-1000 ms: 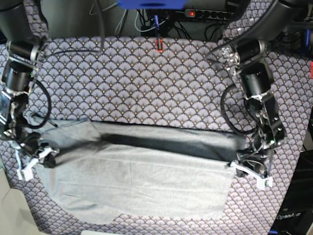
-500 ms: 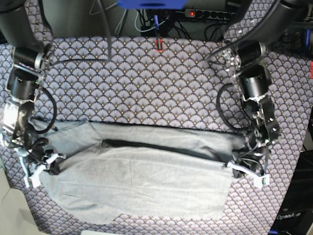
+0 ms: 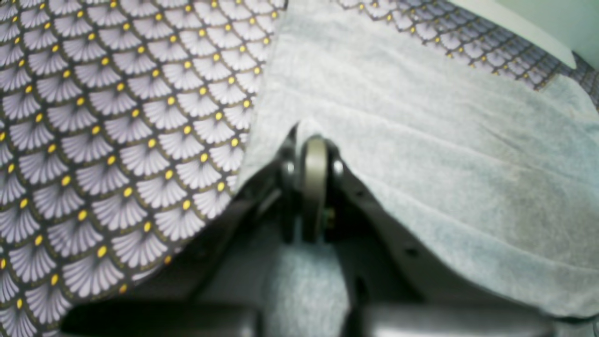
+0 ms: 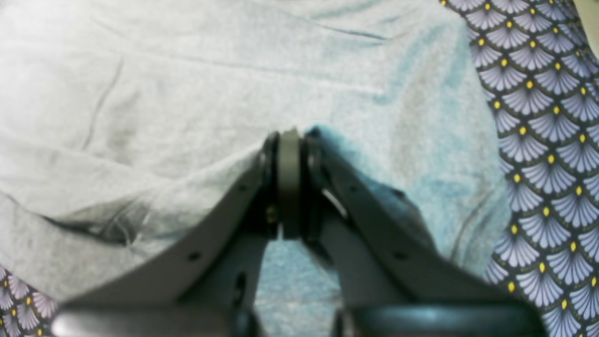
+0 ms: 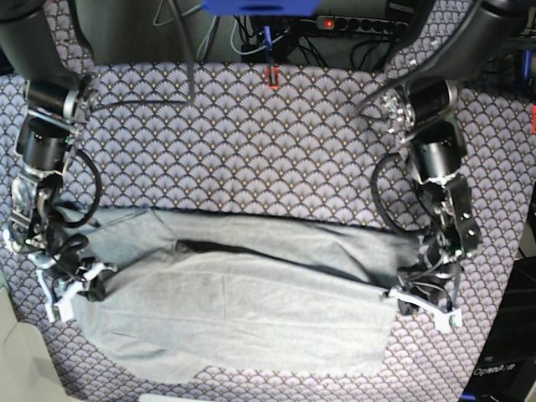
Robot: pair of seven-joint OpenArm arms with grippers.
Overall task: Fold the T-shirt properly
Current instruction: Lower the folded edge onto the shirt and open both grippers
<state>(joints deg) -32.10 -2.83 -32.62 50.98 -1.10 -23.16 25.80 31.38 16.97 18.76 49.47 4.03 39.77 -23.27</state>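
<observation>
The light grey T-shirt (image 5: 243, 310) lies spread across the scallop-patterned cloth, its upper layer doubled toward the front edge with a dark slit of shadow along the fold. At the shirt's right edge in the base view my left gripper (image 5: 400, 295) is shut, pinching a ridge of the T-shirt (image 3: 421, 140) between its fingers (image 3: 314, 159). On the shirt's left edge my right gripper (image 5: 82, 283) is shut too, with the T-shirt (image 4: 187, 93) bunched around its fingers (image 4: 288, 154).
The purple-white scallop-patterned cloth (image 5: 251, 142) covers the table. A power strip (image 5: 360, 23), cables and a blue bar (image 5: 260, 7) sit beyond the far edge. A small red object (image 5: 271, 77) lies at the back middle. The table's pale edge (image 3: 524, 32) shows past the shirt.
Both grippers have carried the held shirt edge toward the front of the table. The dark gap along the fold has narrowed to a thin slit.
</observation>
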